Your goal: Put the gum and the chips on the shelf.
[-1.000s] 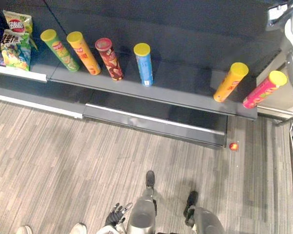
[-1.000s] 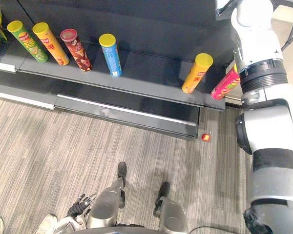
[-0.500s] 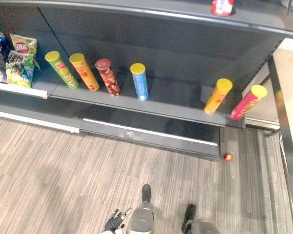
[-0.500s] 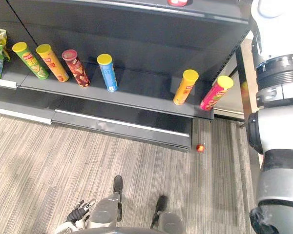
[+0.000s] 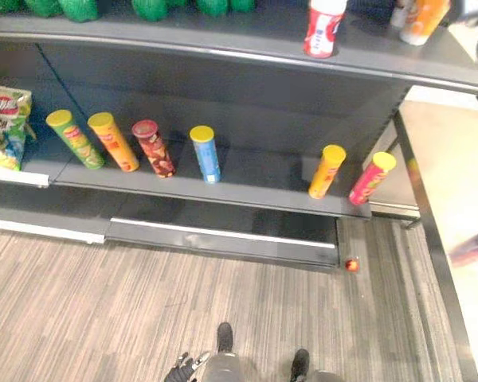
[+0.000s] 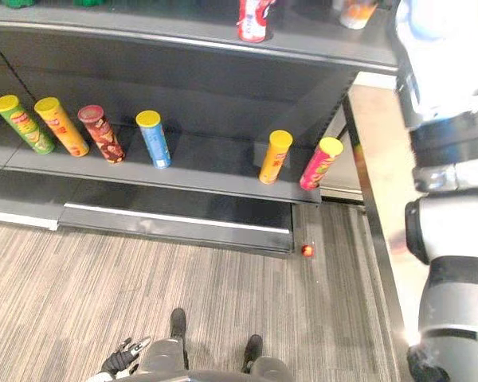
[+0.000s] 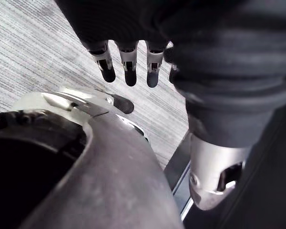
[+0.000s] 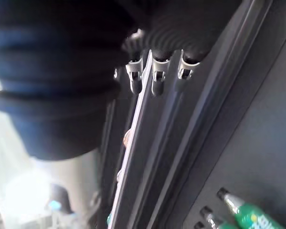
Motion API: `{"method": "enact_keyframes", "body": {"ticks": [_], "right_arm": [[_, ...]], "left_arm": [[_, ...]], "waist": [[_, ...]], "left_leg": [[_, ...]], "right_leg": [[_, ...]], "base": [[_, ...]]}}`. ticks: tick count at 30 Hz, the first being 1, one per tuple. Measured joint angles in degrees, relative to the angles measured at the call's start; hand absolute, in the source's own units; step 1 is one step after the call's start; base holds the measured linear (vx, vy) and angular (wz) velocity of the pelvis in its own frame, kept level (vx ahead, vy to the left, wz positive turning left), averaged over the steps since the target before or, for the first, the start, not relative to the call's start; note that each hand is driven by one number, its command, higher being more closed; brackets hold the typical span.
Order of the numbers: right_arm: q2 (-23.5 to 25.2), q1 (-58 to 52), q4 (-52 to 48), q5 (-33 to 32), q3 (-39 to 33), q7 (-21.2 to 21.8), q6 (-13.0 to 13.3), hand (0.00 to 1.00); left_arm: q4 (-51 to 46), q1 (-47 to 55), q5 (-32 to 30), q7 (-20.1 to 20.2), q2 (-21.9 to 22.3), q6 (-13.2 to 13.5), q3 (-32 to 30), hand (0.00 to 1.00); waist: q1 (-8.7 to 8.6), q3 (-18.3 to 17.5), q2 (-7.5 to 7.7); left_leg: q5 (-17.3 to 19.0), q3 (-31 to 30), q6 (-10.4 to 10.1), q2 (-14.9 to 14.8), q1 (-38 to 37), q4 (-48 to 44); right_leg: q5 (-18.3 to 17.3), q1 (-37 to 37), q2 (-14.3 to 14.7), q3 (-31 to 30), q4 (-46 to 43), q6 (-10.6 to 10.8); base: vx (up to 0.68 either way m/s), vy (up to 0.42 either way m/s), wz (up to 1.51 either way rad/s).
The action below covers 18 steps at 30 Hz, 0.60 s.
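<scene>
- Left hand point(image 5: 180, 371): it sits at the bottom edge of the left eye view, left of centre, over the grey striped floor point(image 5: 103, 302). In its wrist view my fingers point(image 7: 129, 71) hang straight and spread. Nothing lies between them and the thumb.
- Right hand point(image 8: 155, 71): in its wrist view the fingers are straight, apart and empty. They point along the dark front rails of the shelving. My right arm point(image 6: 450, 239) rises along the right edge of the right eye view.
- Chips: six tubes stand on the lower shelf point(image 5: 263, 179), across the middle of the frame.
- Four tubes form a row from left to centre: green tube point(image 5: 74, 138), orange tube point(image 5: 111, 141), dark red tube point(image 5: 152, 148), blue tube point(image 5: 205, 153).
- Two tubes stand near each other at the shelf's right end, well apart from that row: yellow-orange tube point(image 5: 327, 170), pink tube point(image 5: 371, 177).
- Chip bags point(image 5: 1, 131): these are at the left edge of the frame, on the neighbouring shelf section, near the green tube.
- Upper shelf point(image 5: 223, 33): it runs along the top of the frame.
- A red-and-white container point(image 5: 324, 28) stands on the upper shelf, right of centre. I cannot tell whether it is the gum.
- An orange container point(image 5: 421, 17) stands near the upper right corner.
- Green bottles point(image 5: 80, 8) line the upper left.
- Red ball point(image 5: 351, 264): it lies on the floor just beside the right end of the shelf base, below the pink tube in the frame.
</scene>
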<state>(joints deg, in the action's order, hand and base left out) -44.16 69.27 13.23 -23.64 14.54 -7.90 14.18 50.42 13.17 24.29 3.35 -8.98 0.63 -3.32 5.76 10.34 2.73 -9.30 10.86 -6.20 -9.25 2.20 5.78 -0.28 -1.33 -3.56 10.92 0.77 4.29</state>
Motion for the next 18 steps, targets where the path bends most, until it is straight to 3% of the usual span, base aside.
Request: {"method": "enact_keyframes", "body": {"ticks": [8,11,18], "right_arm": [[15.4,-22.5,-18.0,-1.4,-5.2,6.5,-4.3,0.0],[21.2,-30.6,-21.7,-1.1,-4.7,9.0,-4.4,0.0],[26.8,-49.0,-25.9,1.1,1.9,15.3,-5.7,0.0]], "left_arm": [[2.4,0.2,-0.9,-0.6,0.4,0.9,0.1,0.0],[2.8,0.4,-0.9,-0.8,0.4,1.9,0.1,0.0],[3.3,0.9,-0.8,-2.2,0.2,2.2,0.1,0.0]], "waist": [[-1.26,-1.8,-0.45],[-1.22,-2.9,-0.26],[-1.92,-4.1,0.86]], "left_leg": [[1.2,2.3,-0.4,-0.4,-2.0,0.2],[1.5,2.6,-0.3,-0.4,-2.3,0.2],[1.8,3.3,-0.2,-0.2,-2.4,0.2]], "right_leg": [[-0.3,0.1,0.1,-2.5,-1.0,0.2],[-0.5,0.0,0.1,-3.1,-1.1,-0.1],[-0.5,0.3,-0.4,-3.9,-1.1,0.0]], "base": [[-0.01,-0.001,-0.17],[0.01,0.002,-0.09],[0.01,0.002,-0.03]]}}
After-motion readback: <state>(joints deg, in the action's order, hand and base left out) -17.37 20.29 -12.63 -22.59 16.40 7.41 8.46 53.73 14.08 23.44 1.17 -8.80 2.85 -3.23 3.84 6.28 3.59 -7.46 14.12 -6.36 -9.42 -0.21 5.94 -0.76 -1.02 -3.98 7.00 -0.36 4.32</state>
